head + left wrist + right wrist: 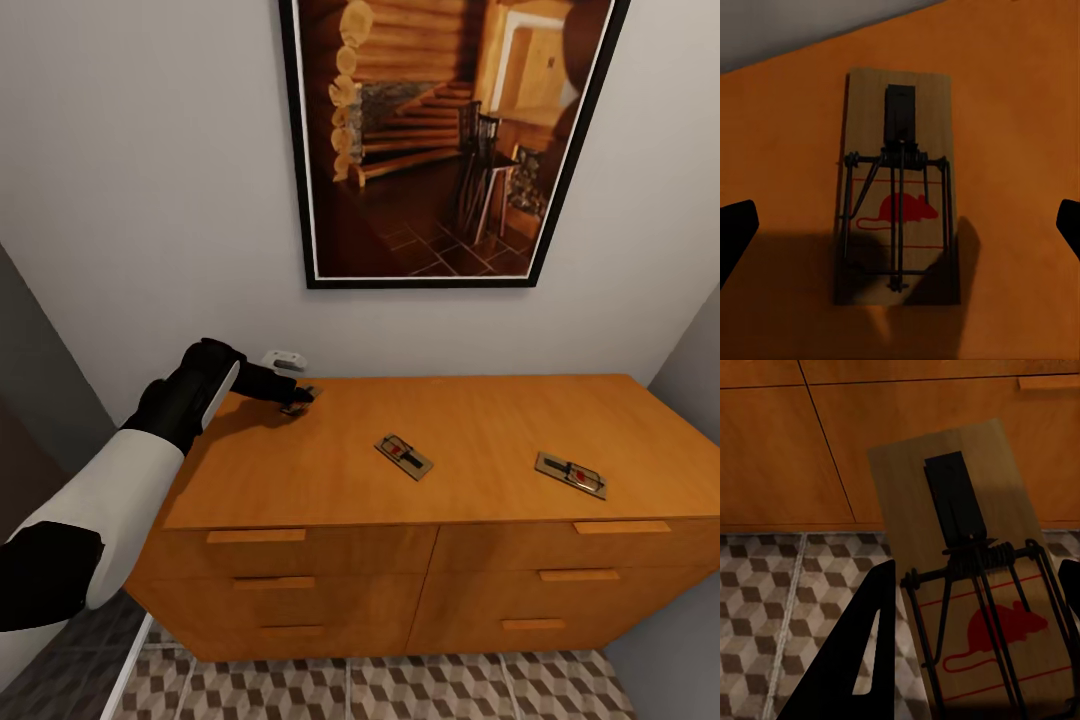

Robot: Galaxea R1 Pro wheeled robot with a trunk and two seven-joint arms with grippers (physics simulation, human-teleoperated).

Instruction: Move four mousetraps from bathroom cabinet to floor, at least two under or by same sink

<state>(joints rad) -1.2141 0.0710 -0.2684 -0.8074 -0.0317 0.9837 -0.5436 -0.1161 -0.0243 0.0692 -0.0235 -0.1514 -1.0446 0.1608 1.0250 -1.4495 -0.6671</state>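
Observation:
The orange-brown cabinet (480,415) has three mousetraps on its flat top. One mousetrap (404,456) lies near the middle and another mousetrap (571,474) toward the right front. The third mousetrap (898,202) lies at the back left, right under my left gripper (300,398). That gripper (900,225) hovers open, one dark finger (735,232) on each side of the board and well apart from it. My right gripper (975,660) is shut on a fourth mousetrap (975,585), held low in front of the drawer fronts (795,450) above the cube-patterned bathroom floor (795,585).
A large framed picture (440,140) hangs on the white wall above the cabinet. A white part of my own wrist shows just behind my left gripper. Grey walls close in on both sides. Patterned floor (400,690) runs along the cabinet's front.

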